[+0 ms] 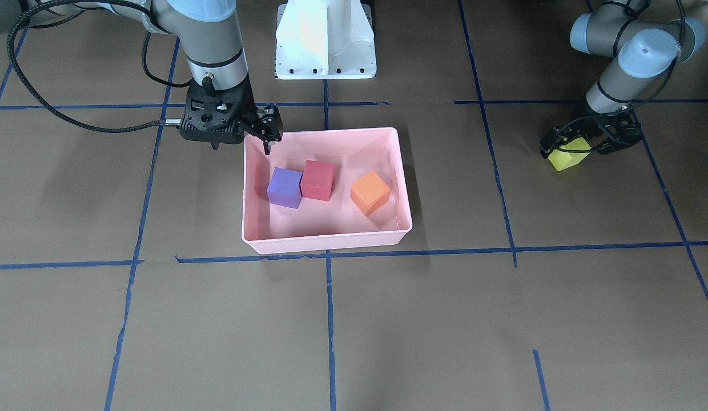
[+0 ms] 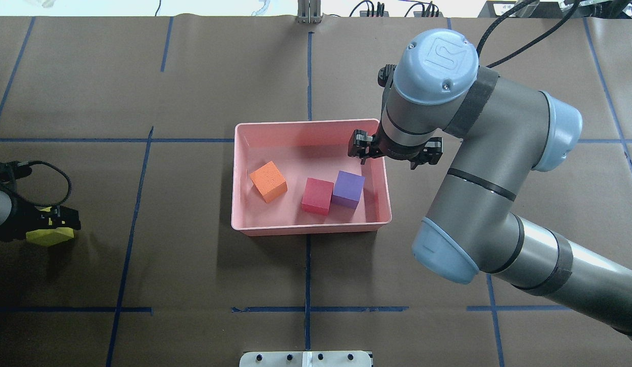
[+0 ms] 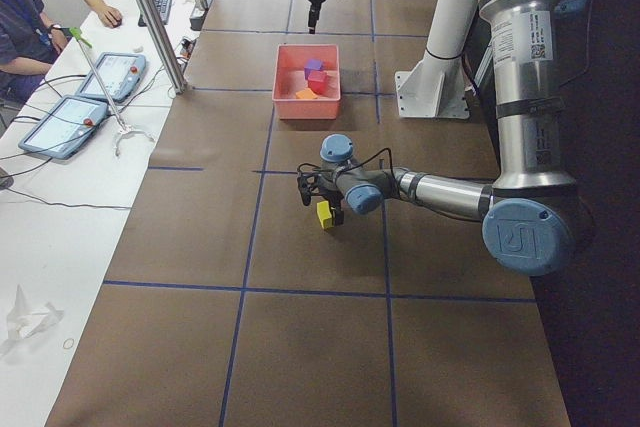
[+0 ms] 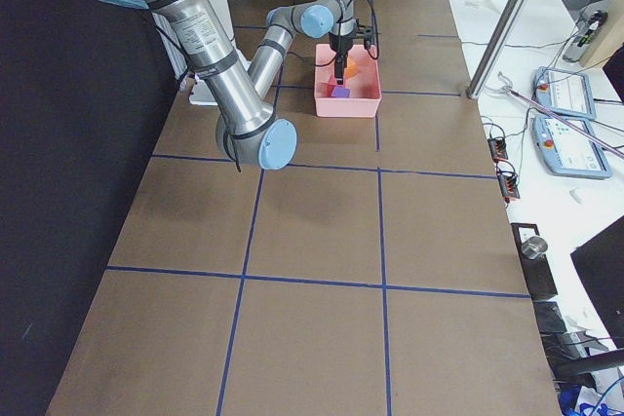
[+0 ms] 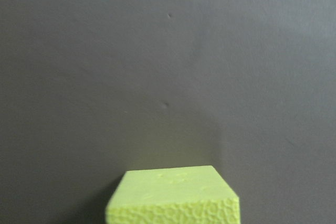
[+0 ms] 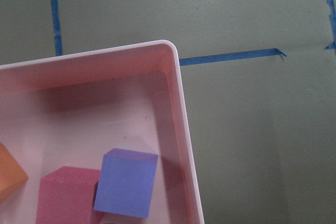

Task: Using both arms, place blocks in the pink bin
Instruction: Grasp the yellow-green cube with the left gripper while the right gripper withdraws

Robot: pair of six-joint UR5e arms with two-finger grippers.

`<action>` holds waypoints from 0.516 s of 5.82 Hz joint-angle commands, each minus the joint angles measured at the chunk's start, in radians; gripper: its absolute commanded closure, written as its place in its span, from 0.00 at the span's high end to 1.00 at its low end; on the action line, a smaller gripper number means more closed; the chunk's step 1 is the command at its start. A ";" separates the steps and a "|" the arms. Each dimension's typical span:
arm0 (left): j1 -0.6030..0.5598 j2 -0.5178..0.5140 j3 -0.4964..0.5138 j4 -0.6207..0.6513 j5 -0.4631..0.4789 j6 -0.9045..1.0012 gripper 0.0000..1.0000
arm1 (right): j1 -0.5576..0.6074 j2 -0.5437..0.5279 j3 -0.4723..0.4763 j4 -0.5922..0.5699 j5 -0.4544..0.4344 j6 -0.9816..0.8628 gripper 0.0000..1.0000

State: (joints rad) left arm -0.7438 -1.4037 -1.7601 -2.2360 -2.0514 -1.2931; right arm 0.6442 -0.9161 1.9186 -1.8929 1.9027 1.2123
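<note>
- Bin (image 1: 325,242): pink, mid-table (image 1: 388,319).
- Purple cube (image 1: 284,187) and red cube (image 1: 317,180): on the bin floor, touching, at the right arm's end.
- Orange cube (image 1: 369,192): in the bin, apart from the red cube, turned askew.
- Yellow-green cube (image 1: 566,158): outside, well apart from the bin.
- Left gripper (image 1: 571,149): open around the yellow-green cube, low over the table.
- Right gripper (image 1: 268,140): above the bin corner near the purple cube; open.

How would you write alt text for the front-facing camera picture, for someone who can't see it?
A pink bin on a brown table holds a purple, a red and an orange block. At the picture's right, the left arm's fingers are open around a yellow block, far from the bin; the right arm's fingers, open, hang at the bin's upper-left corner.
</note>
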 commanded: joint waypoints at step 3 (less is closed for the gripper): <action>-0.009 -0.001 -0.047 0.009 -0.090 0.038 0.34 | 0.000 -0.006 0.003 0.000 0.001 0.000 1.00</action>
State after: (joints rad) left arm -0.7454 -1.4030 -1.7888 -2.2300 -2.1220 -1.2565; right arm 0.6442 -0.9177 1.9219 -1.8929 1.9036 1.2130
